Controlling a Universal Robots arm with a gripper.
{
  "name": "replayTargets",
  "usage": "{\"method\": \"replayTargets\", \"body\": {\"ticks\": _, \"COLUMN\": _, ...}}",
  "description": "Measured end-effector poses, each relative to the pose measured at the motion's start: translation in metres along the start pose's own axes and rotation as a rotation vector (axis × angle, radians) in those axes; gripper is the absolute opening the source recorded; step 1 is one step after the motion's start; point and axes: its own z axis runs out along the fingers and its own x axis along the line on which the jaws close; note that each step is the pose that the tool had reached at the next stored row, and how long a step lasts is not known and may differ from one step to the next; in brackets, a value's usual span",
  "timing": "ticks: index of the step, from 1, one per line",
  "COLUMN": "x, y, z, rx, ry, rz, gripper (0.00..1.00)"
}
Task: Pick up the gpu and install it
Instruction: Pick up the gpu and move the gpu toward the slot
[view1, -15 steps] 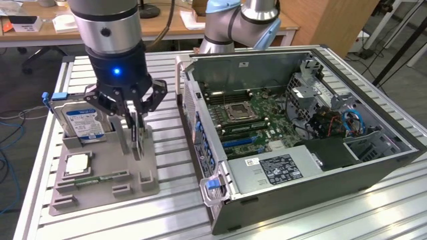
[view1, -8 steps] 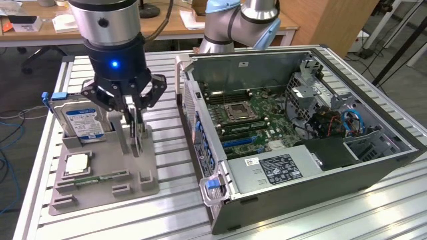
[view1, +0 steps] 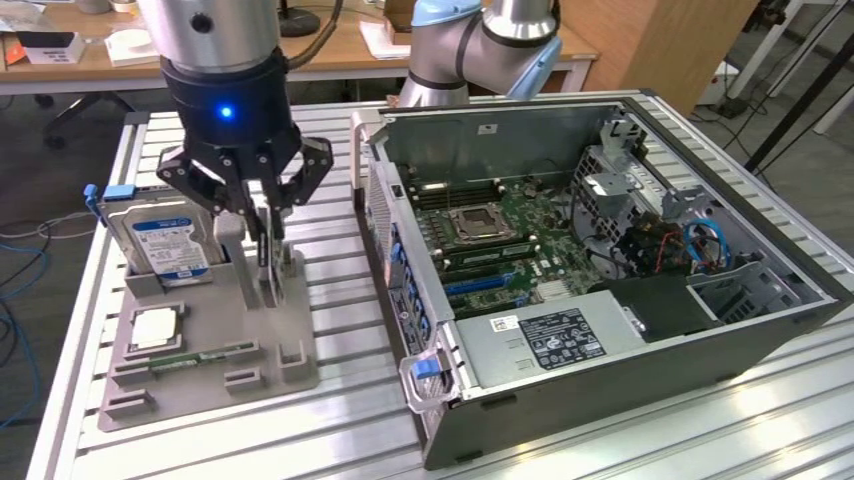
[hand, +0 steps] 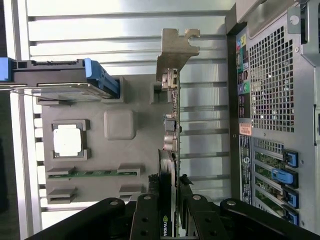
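The gripper (view1: 258, 222), black with a blue light on the body above it, reaches straight down over a grey holder tray (view1: 200, 392). Its two fingers are closed on the top edge of the gpu (view1: 271, 268), one finger against each face of the card.

In the wrist view the gripper (hand: 169, 220) clamps the gpu (hand: 170, 125) edge-on: a thin dark board with a pale metal end bracket (hand: 176, 50) at its far end. The card hangs upright from the gripper above the side of the tray (hand: 140, 150) nearest the computer case (hand: 272, 90), and its lower edge is clear of the tray.

On the tray's far side from the gpu, a silver hard drive (view1: 167, 240) with a blue label and blue rails stands upright in its own slot. In front of the drive a square processor chip (view1: 154, 328) lies flat in a recess. Just beside the chip, a narrow green memory stick (view1: 200, 357) lies along the tray.

The tray rests on a table (view1: 340, 440) of ribbed aluminium slats. Beside the tray, on the exterior view's right, the computer case (view1: 601, 260) lies open, with its motherboard (view1: 501, 235) facing up.
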Motion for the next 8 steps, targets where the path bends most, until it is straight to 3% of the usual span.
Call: {"method": "replayTargets", "body": {"ticks": 8, "x": 0.000, "y": 0.0005, "z": -0.0137, "rx": 0.0008, "ry": 0.0027, "rz": 0.000, "gripper": 0.26}}
